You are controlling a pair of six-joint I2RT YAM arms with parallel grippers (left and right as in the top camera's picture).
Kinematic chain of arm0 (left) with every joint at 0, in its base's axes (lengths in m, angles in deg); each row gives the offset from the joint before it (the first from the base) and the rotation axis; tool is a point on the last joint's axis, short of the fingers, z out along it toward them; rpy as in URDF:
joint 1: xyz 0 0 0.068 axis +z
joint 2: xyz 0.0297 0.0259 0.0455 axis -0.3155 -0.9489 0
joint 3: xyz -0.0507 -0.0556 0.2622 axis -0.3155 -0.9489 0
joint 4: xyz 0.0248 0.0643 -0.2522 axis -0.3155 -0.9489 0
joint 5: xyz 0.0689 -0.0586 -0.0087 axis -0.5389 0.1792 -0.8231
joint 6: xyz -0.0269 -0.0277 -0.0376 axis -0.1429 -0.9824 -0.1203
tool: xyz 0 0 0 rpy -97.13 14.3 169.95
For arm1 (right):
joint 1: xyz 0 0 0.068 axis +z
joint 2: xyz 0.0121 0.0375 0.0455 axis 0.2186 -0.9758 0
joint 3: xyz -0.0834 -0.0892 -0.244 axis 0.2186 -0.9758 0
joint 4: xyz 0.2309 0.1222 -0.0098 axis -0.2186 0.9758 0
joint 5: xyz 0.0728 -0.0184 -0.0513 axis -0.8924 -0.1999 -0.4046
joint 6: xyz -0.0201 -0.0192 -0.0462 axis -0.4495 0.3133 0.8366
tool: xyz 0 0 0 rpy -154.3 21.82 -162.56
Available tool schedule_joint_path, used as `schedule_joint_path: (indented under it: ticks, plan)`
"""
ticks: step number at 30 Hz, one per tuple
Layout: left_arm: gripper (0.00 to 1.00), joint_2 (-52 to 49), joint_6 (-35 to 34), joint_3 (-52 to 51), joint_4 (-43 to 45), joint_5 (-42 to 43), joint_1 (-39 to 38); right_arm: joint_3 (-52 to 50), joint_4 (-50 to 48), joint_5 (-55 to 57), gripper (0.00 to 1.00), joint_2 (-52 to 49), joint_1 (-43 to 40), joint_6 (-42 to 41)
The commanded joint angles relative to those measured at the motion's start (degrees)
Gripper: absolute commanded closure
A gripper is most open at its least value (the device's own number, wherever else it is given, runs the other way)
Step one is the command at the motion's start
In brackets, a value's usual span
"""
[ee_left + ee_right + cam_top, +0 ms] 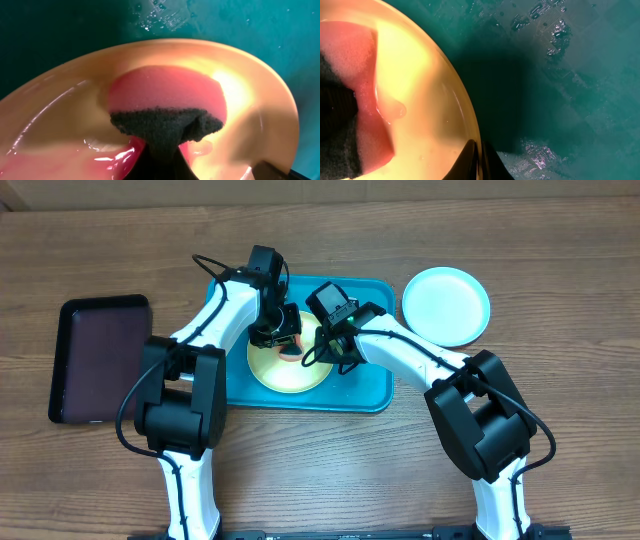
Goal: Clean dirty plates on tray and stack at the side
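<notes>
Yellow plate (288,376) rim in narrow pinch of right end effector (479,152)

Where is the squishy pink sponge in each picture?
Overhead: the pink sponge sits mid-picture on the yellow round plastic plate.
Left wrist: dead centre, big and close.
Right wrist: at the left edge.
Shared landmark: that plate's curved rim, over the turquoise rectangular plastic tray.

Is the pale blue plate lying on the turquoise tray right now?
No, the pale blue plate lies on the wooden table, off the right end of the turquoise tray.
</notes>
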Motion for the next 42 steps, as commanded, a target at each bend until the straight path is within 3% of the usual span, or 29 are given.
schedule_joint_path:
  ticks: [1,7,13,18,24,29,35,42]
  plan:
    - [0.96,-5.01,0.02,-1.66,-2.64,-8.11,1.03,-1.88,0.76,1.40,0.96,-1.68,0.02,0.42]
    - [0.96,-3.26,-0.02,1.18,-9.86,-25.55,4.48,-1.88,0.50,1.40,0.96,-1.68,0.00,0.42]
    - [0.96,-0.59,-0.02,7.80,-14.84,-33.24,6.27,-1.88,0.44,1.42,0.96,-1.68,0.00,0.42]
    - [0.96,3.61,-0.68,12.68,-16.61,-33.83,6.40,-1.84,0.35,1.05,0.96,-1.66,0.02,0.68]
    - [0.96,10.75,-4.85,13.16,-16.13,-34.47,11.10,2.14,2.86,-3.32,0.96,-1.22,0.02,6.49]
    - [0.96,12.72,-9.40,13.16,-19.21,-32.96,21.66,9.38,8.52,-3.30,0.96,0.37,0.48,8.96]
    - [0.96,10.43,-9.46,11.96,-19.61,-25.24,36.00,17.03,14.69,2.45,0.96,1.14,2.75,10.99]
    - [0.96,6.21,-8.61,10.10,-17.40,-16.57,45.27,21.99,19.91,5.60,0.96,1.14,5.31,10.97]
